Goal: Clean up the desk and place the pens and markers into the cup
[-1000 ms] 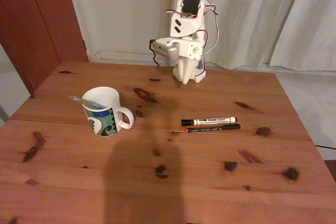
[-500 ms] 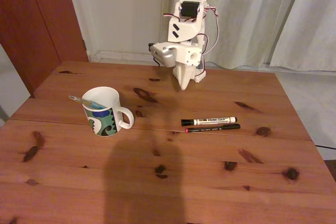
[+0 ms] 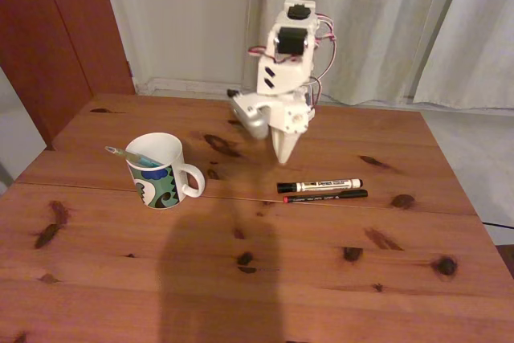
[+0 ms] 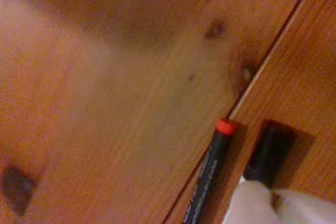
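Observation:
On the desk stands the cup, a white mug with a wavy blue-green pattern. A teal pen leans in it, its end over the left rim. The marker, white with a black cap, lies right of centre. A thin black pen with a red end lies just in front of it. My gripper points down with its jaws together and nothing in them, just behind the marker's capped end. The wrist view shows the black pen, the marker's cap and my gripper's blurred white tip.
The arm's base stands at the desk's far edge, in front of pale curtains. A dark wooden panel rises at the back left. A shadow falls across the near middle of the desk.
The arm has unfolded from its rest pose and swung forward and down. Its gripper tip now hangs near the marker's cap. Mug, pens and marker have not moved.

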